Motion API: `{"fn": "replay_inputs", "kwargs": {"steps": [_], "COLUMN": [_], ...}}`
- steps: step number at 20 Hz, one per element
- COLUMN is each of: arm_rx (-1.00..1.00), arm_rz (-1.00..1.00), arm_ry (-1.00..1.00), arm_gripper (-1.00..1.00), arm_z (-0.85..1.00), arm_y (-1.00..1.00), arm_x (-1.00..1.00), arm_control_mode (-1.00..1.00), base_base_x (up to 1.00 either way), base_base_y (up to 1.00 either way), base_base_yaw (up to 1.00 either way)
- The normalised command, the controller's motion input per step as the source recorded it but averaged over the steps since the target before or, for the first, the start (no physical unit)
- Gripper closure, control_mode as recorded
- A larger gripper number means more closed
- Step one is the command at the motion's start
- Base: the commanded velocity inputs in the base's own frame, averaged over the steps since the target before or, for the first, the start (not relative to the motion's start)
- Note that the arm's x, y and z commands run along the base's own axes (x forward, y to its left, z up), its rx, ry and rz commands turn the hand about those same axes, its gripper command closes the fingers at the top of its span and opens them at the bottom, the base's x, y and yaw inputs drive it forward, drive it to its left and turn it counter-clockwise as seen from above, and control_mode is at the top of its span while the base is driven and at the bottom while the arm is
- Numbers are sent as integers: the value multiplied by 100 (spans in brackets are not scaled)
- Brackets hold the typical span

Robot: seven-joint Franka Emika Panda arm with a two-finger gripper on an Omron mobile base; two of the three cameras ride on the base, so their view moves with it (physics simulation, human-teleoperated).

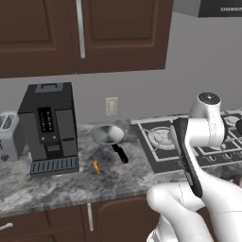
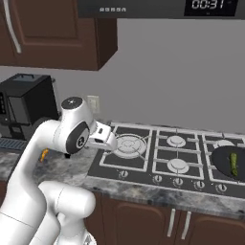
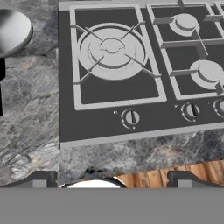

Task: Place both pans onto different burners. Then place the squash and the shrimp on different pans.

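On the counter, silver pan: the shiny bowl-shaped pan (image 1: 108, 134) sat upright on the grey marbled counter (image 1: 56, 182), left of the cooktop and clear of it; its bowl held nothing, and its black handle (image 1: 119, 153) pointed toward the counter's front edge.
On the right of the cooktop, black pan: the flat matte-black pan (image 2: 228, 163) lay over the far-right burners, with a slim green squash (image 2: 233, 163) lying in it.
Shrimp: a small orange curved piece (image 1: 96, 166) lay on bare counter, just front-left of the silver pan's handle and right of the coffee machine (image 1: 49, 126).
Burners: the large burner ring (image 3: 112, 49) at the cooktop's left end stood uncovered; the two smaller middle burners (image 2: 176, 141) were uncovered as well.
Gripper: the gripper (image 3: 109, 186) hovered above the cooktop's front edge near the knobs (image 3: 131, 117), its finger tips (image 3: 43, 179) spread wide and holding nothing.
Edges: the cooktop's left border ran close beside the silver pan; wooden floor (image 3: 175, 175) showed beyond the counter's front lip.
Open room: a bare stretch of counter lay between the silver pan and the large burner.
Left end: a toaster (image 1: 8, 134) stood beside the coffee machine, well apart from the pans.
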Motion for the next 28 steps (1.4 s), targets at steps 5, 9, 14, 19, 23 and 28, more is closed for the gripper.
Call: {"fn": "replay_inputs", "kwargs": {"steps": [5,9,14,19,23,28], "arm_rx": [0,0,0,0,0,0], "arm_rz": [0,0,1,9,12,7], "arm_ry": [0,0,0,0,0,0], "arm_gripper": [-100,-100,-100,-100,-100,-100], "arm_z": [0,0,-1,-2,-18,-33], "arm_y": [0,0,17,68,63,45], "arm_x": [0,0,5,7,1,18], "arm_control_mode": [100,100,-100,-100,-100,-100], "base_base_x": [47,27,6,0,0,0], "base_base_y": [0,16,19,0,0,0], "base_base_yaw": [1,2,2,0,0,0]}}
